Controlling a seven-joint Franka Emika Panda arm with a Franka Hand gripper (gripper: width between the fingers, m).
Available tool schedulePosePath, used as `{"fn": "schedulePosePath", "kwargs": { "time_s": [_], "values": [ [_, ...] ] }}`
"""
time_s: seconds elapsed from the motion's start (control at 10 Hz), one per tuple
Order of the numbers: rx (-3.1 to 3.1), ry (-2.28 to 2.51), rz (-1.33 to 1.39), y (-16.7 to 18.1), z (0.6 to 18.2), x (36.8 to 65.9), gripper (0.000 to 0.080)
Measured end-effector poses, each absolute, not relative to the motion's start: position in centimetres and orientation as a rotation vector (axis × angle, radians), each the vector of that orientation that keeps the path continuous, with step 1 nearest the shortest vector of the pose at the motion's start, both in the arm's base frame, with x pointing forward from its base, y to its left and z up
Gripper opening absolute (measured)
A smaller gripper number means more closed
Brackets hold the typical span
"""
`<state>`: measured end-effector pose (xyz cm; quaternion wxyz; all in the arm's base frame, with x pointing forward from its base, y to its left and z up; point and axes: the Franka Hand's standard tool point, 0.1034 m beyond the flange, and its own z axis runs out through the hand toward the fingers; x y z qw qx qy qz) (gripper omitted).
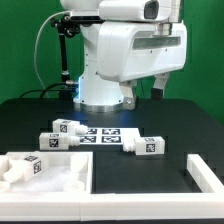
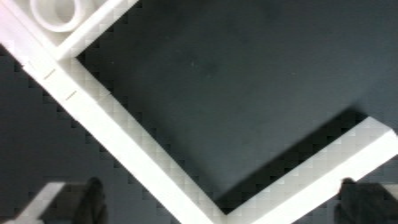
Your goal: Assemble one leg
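Observation:
Three legs lie on the black table in the exterior view: one and another left of the marker board, and a third at its right. A further tagged white piece lies in the large white panel with raised edges at the front left. My gripper hangs open and empty high above the table, in front of the legs. In the wrist view its dark fingertips stand wide apart around nothing. No leg shows there.
The wrist view shows two white raised edges meeting in a corner over the dark table, and a round white part beyond them. A white bar lies at the front right. The robot base stands at the back.

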<state>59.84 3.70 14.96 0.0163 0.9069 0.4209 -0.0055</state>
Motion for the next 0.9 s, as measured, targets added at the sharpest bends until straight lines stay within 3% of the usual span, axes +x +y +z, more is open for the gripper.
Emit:
{"fn": "schedulePosePath", "kwargs": {
  "time_s": [0.7,0.9],
  "values": [
    [2.83,1.297,-0.019,3.4,14.9,59.7,0.065],
    [2.787,1.395,-0.044,0.1,14.2,59.1,0.065]
  ]
}}
